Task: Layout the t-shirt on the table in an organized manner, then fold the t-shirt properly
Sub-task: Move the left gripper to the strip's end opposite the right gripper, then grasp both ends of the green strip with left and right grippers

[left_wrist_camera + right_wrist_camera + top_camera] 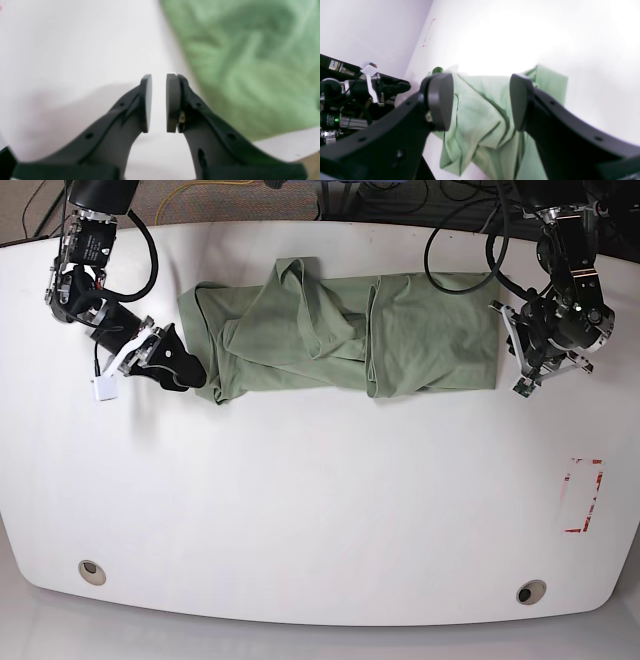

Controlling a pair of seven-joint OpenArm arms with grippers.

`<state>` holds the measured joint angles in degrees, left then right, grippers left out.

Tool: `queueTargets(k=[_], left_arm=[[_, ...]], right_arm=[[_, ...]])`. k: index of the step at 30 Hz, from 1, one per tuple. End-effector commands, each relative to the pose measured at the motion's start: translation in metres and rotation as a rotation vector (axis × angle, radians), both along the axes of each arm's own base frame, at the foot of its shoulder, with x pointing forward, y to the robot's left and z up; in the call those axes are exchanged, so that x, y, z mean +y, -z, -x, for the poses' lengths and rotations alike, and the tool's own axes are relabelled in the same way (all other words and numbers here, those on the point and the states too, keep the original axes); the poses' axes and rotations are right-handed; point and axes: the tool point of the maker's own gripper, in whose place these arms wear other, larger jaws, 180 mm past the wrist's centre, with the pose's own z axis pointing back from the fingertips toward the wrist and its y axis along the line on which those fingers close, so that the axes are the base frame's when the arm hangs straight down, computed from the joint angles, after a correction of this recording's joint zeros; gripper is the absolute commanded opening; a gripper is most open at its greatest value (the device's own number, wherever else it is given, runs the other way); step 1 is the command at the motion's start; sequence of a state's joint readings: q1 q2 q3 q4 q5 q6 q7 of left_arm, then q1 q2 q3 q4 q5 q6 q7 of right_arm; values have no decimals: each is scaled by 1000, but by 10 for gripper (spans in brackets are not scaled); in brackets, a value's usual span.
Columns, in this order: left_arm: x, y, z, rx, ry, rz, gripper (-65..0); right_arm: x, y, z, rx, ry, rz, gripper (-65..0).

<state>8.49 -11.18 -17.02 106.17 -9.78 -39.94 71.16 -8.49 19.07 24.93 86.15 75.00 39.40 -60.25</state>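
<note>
A pale green t-shirt (340, 335) lies rumpled in a long band across the far half of the white worktop (320, 500), folds bunched at its middle and nothing yet spread flat. At one end, the right gripper (481, 102) stands released, jaws wide either side of a bunched hem without touching it. At the other end, the left gripper (159, 102) sits just beside the cloth's edge, pads nearly together with only a narrow slit between them, grasping nothing. The risk from here looks plain: a pinch taken on the bunched hem may catch several layers at once and drag the whole bundle instead of opening it, while the narrowed left gripper may simply nudge the edge away.
</note>
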Motion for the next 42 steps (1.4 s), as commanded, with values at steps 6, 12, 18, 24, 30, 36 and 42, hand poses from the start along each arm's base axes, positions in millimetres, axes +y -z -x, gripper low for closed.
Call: queueTargets(k=[6, 12, 18, 24, 30, 36, 42], left_arm=[[-16, -7, -6, -36, 22, 86, -568], [-33, -2, -5, -22, 62, 130, -568], [-38, 15, 1, 38, 68, 150, -568], [-36, 34, 8, 90, 45, 180, -568], [-28, 48, 13, 120, 27, 193, -568], [-22, 56, 18, 141, 16, 198, -568], [-18, 57, 20, 145, 13, 192, -568]], right_arm=[[-7, -16, -8, -56, 9, 0, -308], [-9, -10, -7, -40, 5, 43, -309], [-14, 0, -6, -14, 0, 111, -309], [-17, 7, -6, 4, -2, 159, -309], [-36, 15, -5, 29, 40, 217, -309], [-46, 45, -2, 127, 77, 168, -276], [-54, 77, 11, 239, 120, 108, -166]])
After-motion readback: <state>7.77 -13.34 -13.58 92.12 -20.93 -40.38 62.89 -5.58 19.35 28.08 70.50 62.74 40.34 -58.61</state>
